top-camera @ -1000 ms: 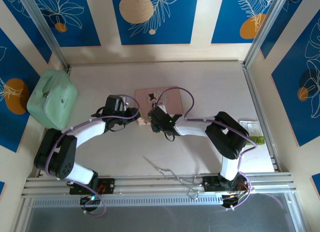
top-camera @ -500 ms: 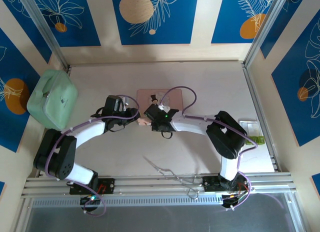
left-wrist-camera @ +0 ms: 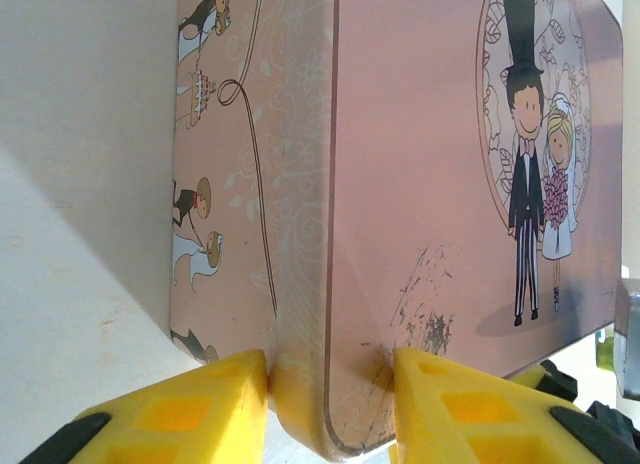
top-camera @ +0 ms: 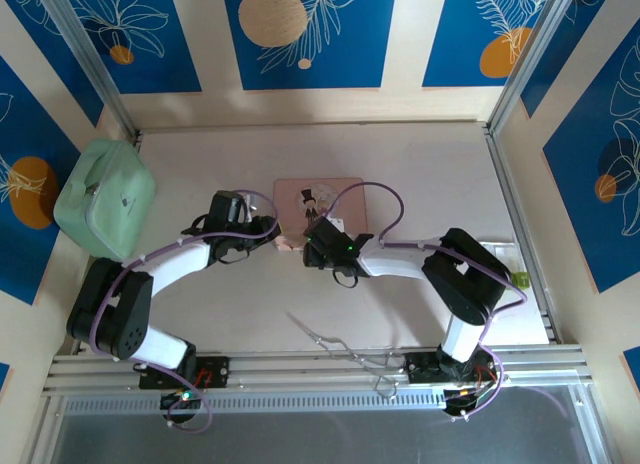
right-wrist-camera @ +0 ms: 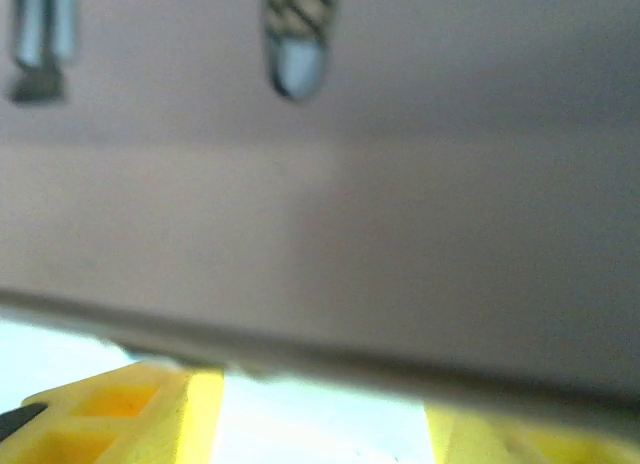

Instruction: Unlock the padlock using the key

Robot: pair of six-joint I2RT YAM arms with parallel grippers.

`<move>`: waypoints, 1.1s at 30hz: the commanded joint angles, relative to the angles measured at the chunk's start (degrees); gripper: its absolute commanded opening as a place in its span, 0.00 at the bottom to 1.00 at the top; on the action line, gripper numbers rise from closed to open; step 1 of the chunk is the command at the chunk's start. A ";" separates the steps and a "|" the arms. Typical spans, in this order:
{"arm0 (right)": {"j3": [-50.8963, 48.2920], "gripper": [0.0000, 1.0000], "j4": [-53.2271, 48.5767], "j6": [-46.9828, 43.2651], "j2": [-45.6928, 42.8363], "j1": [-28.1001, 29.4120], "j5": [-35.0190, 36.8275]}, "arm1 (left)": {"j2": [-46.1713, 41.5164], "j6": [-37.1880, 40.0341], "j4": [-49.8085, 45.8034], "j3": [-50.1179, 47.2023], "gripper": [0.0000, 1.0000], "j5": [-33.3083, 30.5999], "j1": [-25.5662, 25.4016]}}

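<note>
A thin wire tool [top-camera: 330, 341] lies on the worktop [top-camera: 420, 164] by the arm bases. Beyond it, the right gripper [right-wrist-camera: 320, 414] has its jaws apart and closing at the near edge of the pink tin [top-camera: 320, 197]. The left gripper [left-wrist-camera: 330, 384] has its jaws clamped on the tin's near left corner, a yellow finger [left-wrist-camera: 200, 394] against each side. A green case [top-camera: 105, 199] sits far left. Where the padlock lies I cannot tell.

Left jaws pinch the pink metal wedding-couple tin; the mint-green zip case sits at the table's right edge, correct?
No: the mint-green zip case sits at the left of the table, per the top external view. Left jaws do pinch the pink metal tin.
</note>
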 commanded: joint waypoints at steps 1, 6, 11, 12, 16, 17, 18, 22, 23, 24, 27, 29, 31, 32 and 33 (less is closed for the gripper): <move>-1.80 0.54 8.97 -6.34 -0.77 -0.60 -4.64 | -0.38 0.27 -4.77 -1.20 0.36 0.19 0.73; -3.60 0.52 10.38 -8.24 -0.87 -2.19 -6.85 | -0.51 0.39 -5.20 -1.08 0.36 0.27 0.75; -4.13 0.48 11.33 -9.02 0.18 -3.54 -9.23 | -0.69 0.04 -4.95 -1.02 0.36 0.19 0.74; -4.13 0.46 11.36 -9.14 0.40 -3.48 -9.32 | -0.69 0.02 -4.93 -1.10 0.36 0.19 0.71; -4.06 0.41 11.24 -9.06 0.91 -3.38 -8.95 | -0.86 0.19 -5.32 -1.17 0.36 -0.10 0.74; -4.10 0.39 11.05 -8.93 0.74 -3.22 -8.68 | -0.91 0.27 -5.47 -1.19 0.36 -0.08 0.75; -4.22 0.38 11.04 -8.88 0.63 -3.08 -8.42 | -0.95 0.35 -5.53 -1.27 0.36 -0.16 0.74; -4.47 0.33 10.87 -8.96 0.54 -2.47 -7.97 | -0.95 0.46 -5.58 -1.48 0.36 -0.37 0.72; -4.39 0.31 10.80 -8.91 0.62 -2.41 -7.83 | -0.95 0.37 -5.49 -1.62 0.36 -0.46 0.73; -4.43 0.30 10.71 -8.81 0.70 -2.49 -7.76 | -0.95 0.30 -5.37 -1.63 0.36 -0.43 0.75; -4.30 0.26 10.68 -8.57 0.97 -2.32 -7.98 | -0.95 0.13 -5.22 -1.72 0.36 -0.43 0.74; -4.39 0.24 10.76 -8.44 1.23 -2.34 -8.12 | -0.87 0.03 -5.04 -1.74 0.36 -0.45 0.69; -4.49 0.23 10.86 -8.35 1.38 -2.32 -8.23 | -0.79 0.02 -4.96 -1.61 0.36 -0.42 0.74; -4.48 0.22 10.78 -8.27 1.33 -2.32 -8.21 | -0.77 0.02 -4.96 -1.63 0.36 -0.34 0.73; -4.54 0.21 10.76 -8.18 1.35 -2.33 -8.15 | -0.78 0.03 -4.96 -1.61 0.36 -0.40 0.73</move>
